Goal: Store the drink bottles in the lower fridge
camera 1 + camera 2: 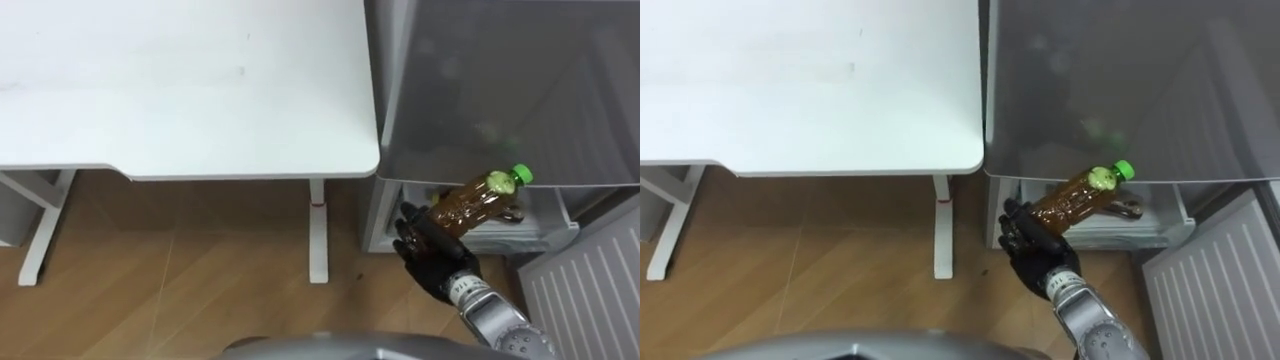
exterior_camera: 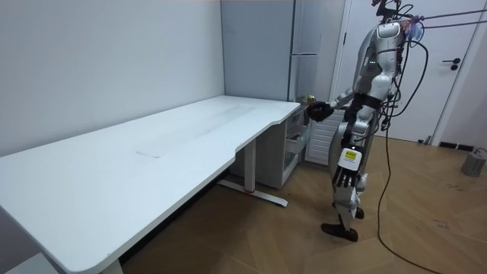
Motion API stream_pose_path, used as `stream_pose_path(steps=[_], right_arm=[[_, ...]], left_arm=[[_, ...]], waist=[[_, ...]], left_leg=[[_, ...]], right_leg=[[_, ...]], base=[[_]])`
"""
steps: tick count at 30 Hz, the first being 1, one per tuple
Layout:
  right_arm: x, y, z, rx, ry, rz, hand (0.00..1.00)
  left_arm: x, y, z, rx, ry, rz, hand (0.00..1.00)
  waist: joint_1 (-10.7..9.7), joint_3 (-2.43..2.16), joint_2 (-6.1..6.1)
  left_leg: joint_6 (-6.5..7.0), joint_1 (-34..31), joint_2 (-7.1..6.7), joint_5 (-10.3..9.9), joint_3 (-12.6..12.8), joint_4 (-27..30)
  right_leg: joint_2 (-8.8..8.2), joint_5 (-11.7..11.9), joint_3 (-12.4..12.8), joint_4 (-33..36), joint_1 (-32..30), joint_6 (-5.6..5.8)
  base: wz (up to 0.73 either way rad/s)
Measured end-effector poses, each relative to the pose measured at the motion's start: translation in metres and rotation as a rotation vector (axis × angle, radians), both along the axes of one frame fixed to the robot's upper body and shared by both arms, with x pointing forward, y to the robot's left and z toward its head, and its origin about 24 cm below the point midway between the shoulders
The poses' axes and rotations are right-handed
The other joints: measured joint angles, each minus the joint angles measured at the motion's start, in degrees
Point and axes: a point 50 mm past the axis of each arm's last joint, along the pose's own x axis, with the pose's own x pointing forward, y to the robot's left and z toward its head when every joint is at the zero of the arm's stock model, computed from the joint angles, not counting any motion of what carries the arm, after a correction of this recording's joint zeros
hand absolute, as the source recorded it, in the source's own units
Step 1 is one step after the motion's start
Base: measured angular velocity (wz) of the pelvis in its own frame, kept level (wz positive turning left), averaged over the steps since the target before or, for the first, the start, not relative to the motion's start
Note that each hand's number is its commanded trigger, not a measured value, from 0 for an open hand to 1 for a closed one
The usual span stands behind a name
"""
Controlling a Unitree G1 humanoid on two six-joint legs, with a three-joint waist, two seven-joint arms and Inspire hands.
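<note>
White table point(image 1: 200, 90) left, open lower fridge point(image 1: 548, 228) right. Item: tea bottle point(image 1: 482, 198), green cap, tilted before the compartment, my right hand point(image 1: 430, 252) clenched round its base. Probably light, slick plastic; mid-body grip is safest.

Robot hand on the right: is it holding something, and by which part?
A bottle of brown drink. The right robot hand grips its lower half, near the base; the end with the green cap sticks out free.

Bright, even light — perhaps overhead — faint shadows.
</note>
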Motion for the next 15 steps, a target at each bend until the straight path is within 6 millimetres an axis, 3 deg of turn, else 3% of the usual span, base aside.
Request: stream_pose_path(steps=[15], right_arm=[[0.0003, -0.0092, -0.0028, 0.114, 0.033, -0.223, 1.0]], left_arm=[[-0.007, -0.0052, -0.0007, -0.034, 0.022, -0.032, 0.0]], waist=[[-0.1, 0.29, 1.09]], left_leg=[[0.02, 0.1, 0.14, -0.2, 0.0, 0.4]], right_leg=[[0.02, 0.0, -0.1, 0.8, 0.1, 0.0]], base=[[0.0]])
